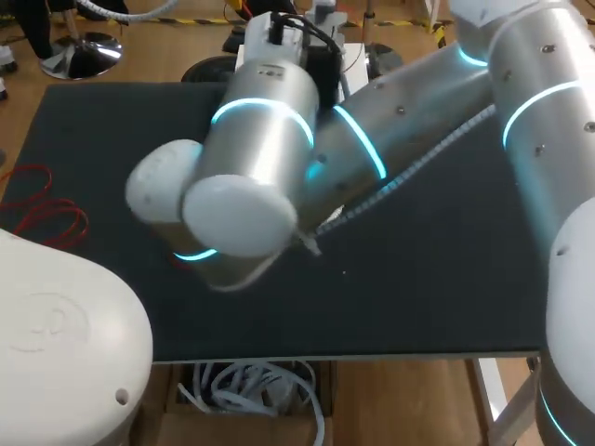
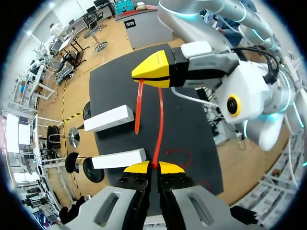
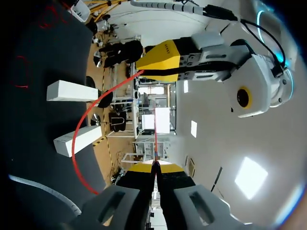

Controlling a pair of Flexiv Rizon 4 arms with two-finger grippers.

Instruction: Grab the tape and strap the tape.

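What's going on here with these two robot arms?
Both arms are holding one red strap between them above the black table. The left gripper is shut on one part of it and the right gripper on another. Two white blocks lie on the table below, and more red loops lie near its edge.

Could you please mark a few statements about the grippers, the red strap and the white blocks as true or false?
1. The table is black. True.
2. The left gripper and the right gripper both grip the strap. True.
3. Three white blocks lie on the table. False: there are two blocks.
4. The left gripper is open. False: it is shut on one end of the strap.
5. Loose red loops lie on the table. True.
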